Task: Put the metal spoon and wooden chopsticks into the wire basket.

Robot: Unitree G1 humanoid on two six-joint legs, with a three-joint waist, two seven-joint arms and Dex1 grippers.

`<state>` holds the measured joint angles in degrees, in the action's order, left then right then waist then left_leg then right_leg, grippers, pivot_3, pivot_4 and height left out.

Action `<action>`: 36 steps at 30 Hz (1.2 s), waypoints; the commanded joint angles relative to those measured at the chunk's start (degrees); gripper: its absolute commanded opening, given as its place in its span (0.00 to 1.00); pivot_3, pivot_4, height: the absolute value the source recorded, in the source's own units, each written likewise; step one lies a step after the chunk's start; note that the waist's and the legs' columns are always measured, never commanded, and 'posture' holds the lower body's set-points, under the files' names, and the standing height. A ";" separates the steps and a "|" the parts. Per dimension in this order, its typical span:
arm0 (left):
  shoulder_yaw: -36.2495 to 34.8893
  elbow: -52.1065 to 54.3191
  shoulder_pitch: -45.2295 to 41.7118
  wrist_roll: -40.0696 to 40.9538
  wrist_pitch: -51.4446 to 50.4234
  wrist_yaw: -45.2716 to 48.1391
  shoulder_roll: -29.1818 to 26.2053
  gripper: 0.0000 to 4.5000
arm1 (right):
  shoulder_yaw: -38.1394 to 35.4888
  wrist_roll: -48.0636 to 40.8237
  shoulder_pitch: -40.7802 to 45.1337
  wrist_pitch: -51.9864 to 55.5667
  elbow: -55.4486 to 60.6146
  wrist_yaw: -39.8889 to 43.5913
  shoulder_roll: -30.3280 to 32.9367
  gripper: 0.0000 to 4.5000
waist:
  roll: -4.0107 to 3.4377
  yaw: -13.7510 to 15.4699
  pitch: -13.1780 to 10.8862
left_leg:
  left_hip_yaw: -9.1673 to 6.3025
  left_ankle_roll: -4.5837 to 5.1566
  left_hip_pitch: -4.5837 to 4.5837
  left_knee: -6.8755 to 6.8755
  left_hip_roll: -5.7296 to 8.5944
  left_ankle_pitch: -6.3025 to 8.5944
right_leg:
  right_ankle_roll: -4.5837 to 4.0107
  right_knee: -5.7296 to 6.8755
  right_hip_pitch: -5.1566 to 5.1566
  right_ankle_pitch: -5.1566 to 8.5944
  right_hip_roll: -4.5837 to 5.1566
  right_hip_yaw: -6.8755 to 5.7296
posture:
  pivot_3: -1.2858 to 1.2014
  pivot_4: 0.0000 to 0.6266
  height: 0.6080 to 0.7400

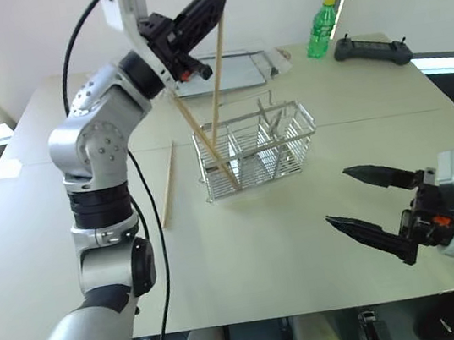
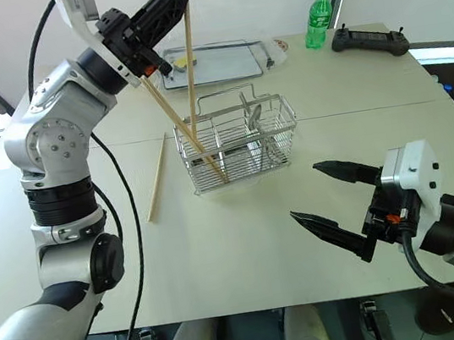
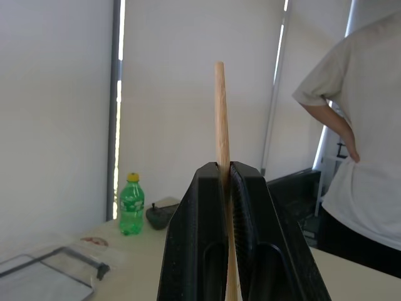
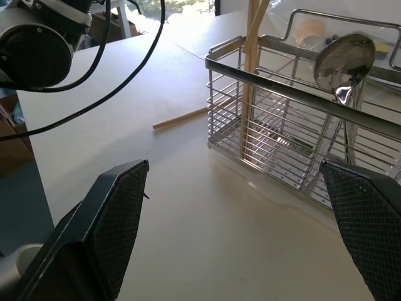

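My left gripper (image 1: 203, 11) is raised above the table and shut on a wooden chopstick (image 1: 219, 86). The stick stands nearly upright, and its lower end is inside the left end of the wire basket (image 1: 291, 139). The left wrist view shows this chopstick (image 3: 220, 113) pinched between the two fingers. A second chopstick (image 1: 200, 135) leans out of the same compartment. A third (image 1: 167, 183) lies flat on the table left of the basket. The metal spoon (image 2: 254, 119) stands bowl-up in the basket. My right gripper (image 1: 337, 196) is open and empty, low at the front right.
A flat metal tray (image 1: 242, 69) with a yellow sponge (image 2: 181, 61) lies behind the basket. A green bottle (image 1: 321, 28) and a black controller (image 1: 371, 50) sit at the far right of the table. A person (image 3: 357, 144) stands beyond the table.
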<state>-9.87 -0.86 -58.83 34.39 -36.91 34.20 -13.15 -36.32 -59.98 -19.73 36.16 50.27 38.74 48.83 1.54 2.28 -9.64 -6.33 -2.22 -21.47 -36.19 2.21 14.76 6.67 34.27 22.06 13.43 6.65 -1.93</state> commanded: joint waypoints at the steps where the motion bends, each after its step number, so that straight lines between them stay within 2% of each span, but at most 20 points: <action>1: -0.06 -0.12 0.48 0.66 1.99 -0.17 0.72 0.35 | -0.49 -1.74 0.66 -0.42 1.09 -1.34 0.22 1.00 | 0.00 0.00 0.00 | 0.00 0.00 0.00 0.00 0.01 0.00 | 0.00 -0.01 0.00 0.00 0.00 0.01 | 0.52 0.24 0.76; 6: -1.50 0.80 0.91 3.76 -0.23 -0.59 0.78 0.93 | -0.43 -2.22 0.62 -0.33 1.18 -2.34 0.39 1.00 | 0.00 -0.02 0.00 | -0.01 0.02 -0.04 0.02 0.01 0.00 | 0.00 0.00 0.05 0.00 0.00 0.00 | 0.52 0.24 0.76; 7: -1.94 0.82 0.67 4.38 -0.71 -0.83 0.53 0.98 | -0.40 -2.26 0.66 -0.33 1.16 -2.46 0.45 1.00 | 0.00 -0.01 0.00 | -0.01 0.02 -0.04 0.02 0.01 0.01 | 0.01 0.00 0.05 0.00 0.00 0.00 | 0.52 0.24 0.76; 12: -3.34 0.13 -0.81 6.58 -2.33 -1.78 -1.46 0.98 | -0.07 -2.40 0.92 -0.36 1.06 -2.80 0.70 1.00 | 0.00 -0.06 0.00 | 0.00 0.02 -0.03 0.02 0.00 0.01 | 0.00 0.00 0.05 0.00 0.00 0.00 | 0.52 0.24 0.76; 15: -6.46 -3.38 -4.81 7.75 -3.60 -2.58 -5.12 0.98 | 0.45 -2.14 1.38 -0.35 0.67 -2.88 0.83 1.00 | 0.02 -0.05 -0.02 | -0.01 0.02 -0.04 0.01 0.00 0.01 | 0.01 0.00 0.05 0.00 -0.01 0.00 | 0.52 0.24 0.76; 20: -10.19 -21.65 -15.96 3.70 0.97 -0.48 -17.57 0.98 | 0.99 -1.92 1.12 -0.49 0.86 -2.91 0.50 1.00 | -0.02 -0.51 -0.03 | 0.02 0.03 -0.01 0.10 -0.02 0.01 | 0.08 0.06 0.16 0.03 -0.07 0.00 | 0.52 0.24 0.76; 23: -5.63 -37.86 -22.56 -4.85 4.86 0.11 -23.86 0.98 | 1.61 -1.56 0.99 -0.77 0.89 -2.93 0.19 1.00 | -0.05 -0.28 -0.01 | 0.00 0.04 0.01 0.17 -0.02 0.02 | 0.22 0.07 0.16 -0.04 -0.09 -0.01 | 0.52 0.24 0.76; 25: -0.49 -45.86 -25.13 -10.88 5.01 1.88 -25.72 0.98 | 2.00 -1.31 1.13 -0.90 0.76 -2.93 0.12 1.00 | -0.06 0.05 -0.01 | 0.02 0.05 0.00 0.16 0.00 0.02 | 0.30 0.05 0.14 -0.01 -0.08 -0.01 | 0.52 0.24 0.76; 29: 8.84 -56.24 -26.41 -21.27 3.28 4.57 -24.75 0.98 | 2.74 -0.21 0.98 -1.26 0.89 -2.28 0.11 1.00 | 0.01 0.53 -0.03 | -0.08 0.04 -0.02 0.02 0.05 0.02 | 0.40 -0.03 -0.02 0.07 -0.02 -0.04 | 0.52 0.24 0.76; 33: 16.80 -63.40 -23.46 -30.33 3.83 5.58 -20.26 0.98 | 3.24 0.67 0.70 -1.62 1.25 -2.12 -0.17 1.00 | 0.15 -0.04 -0.09 | -0.05 0.03 -0.21 0.03 0.04 0.02 | 0.40 -0.05 0.17 0.06 0.02 -0.03 | 0.52 0.24 0.76; 36: 18.80 -67.06 -21.08 -33.58 3.92 5.00 -16.57 0.98 | 3.63 0.81 0.75 -1.74 1.74 -2.81 -0.62 1.00 | 0.14 -0.31 -0.09 | 0.00 0.06 -0.27 0.19 0.03 0.04 | 0.28 0.00 0.37 -0.07 0.02 -0.01 | 0.52 0.24 0.76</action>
<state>8.32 -67.10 -79.56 2.84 -33.72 39.49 -29.51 -32.20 -59.14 -19.13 35.79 50.36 36.28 48.55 1.68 1.96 -9.73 -6.34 -2.15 -21.78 -35.98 2.23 14.80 6.94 34.30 22.50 13.36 6.64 -1.95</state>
